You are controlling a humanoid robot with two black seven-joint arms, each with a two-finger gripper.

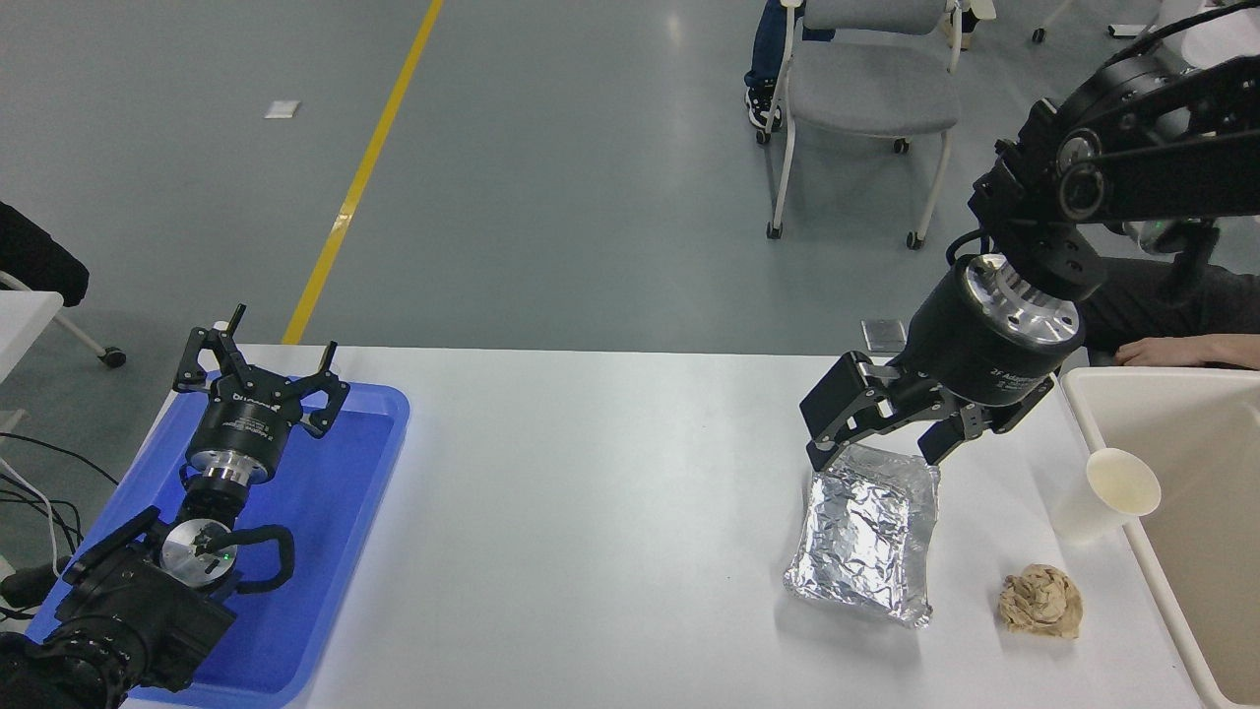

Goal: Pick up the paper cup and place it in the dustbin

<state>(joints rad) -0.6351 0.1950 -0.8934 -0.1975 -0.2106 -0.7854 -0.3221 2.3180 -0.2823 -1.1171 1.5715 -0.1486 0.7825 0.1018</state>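
The white paper cup [1104, 497] stands upright at the table's right edge, right beside the cream dustbin [1096, 433], whose rim runs along the picture's right side. My right gripper [876, 455] hangs open high above the far end of the foil tray [868, 533], well left of the cup, with nothing between its fingers. The left gripper [258, 366] stays parked open over the blue tray [335, 532] at the lower left.
A crumpled brown paper ball [1040, 602] lies near the front right, below the cup. A person's hand [1186, 349] rests at the table's far right corner behind the dustbin. A grey chair [866, 94] stands beyond the table.
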